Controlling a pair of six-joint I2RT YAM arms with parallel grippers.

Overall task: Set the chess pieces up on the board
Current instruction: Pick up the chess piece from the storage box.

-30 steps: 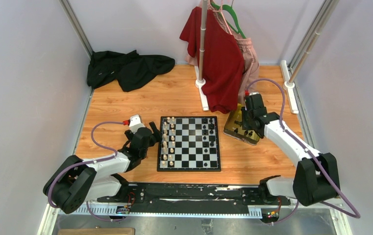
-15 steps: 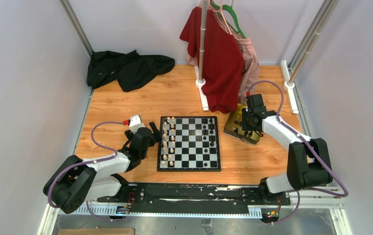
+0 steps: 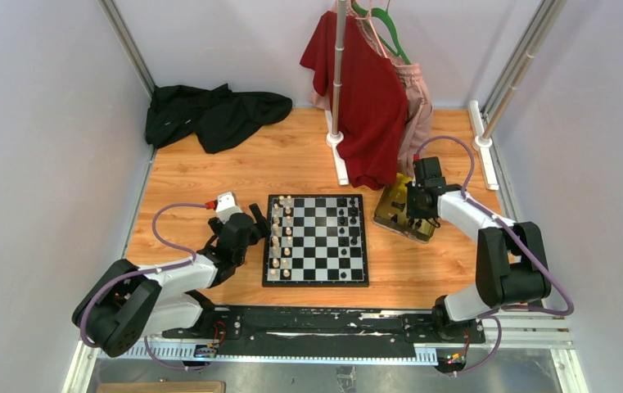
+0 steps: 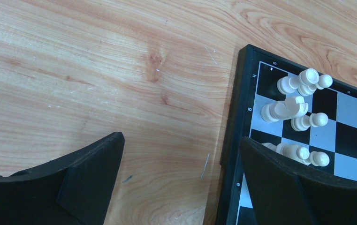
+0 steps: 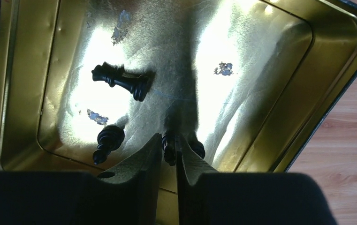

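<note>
The right gripper (image 5: pixel 169 140) is reaching into the gold tray (image 5: pixel 21 93) and pinching a black chess piece (image 5: pixel 169 152). Two more black pieces (image 5: pixel 120 80) are lying there. The left gripper (image 4: pixel 180 140) is hanging wide open at the edge of the board (image 4: pixel 239 93), beside the white pieces (image 4: pixel 286 108).

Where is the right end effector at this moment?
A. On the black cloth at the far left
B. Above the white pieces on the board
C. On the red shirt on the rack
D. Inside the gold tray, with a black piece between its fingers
D: the right wrist view shows the right end effector low inside the gold tray, its fingers closed in on either side of a black chess piece.
</note>
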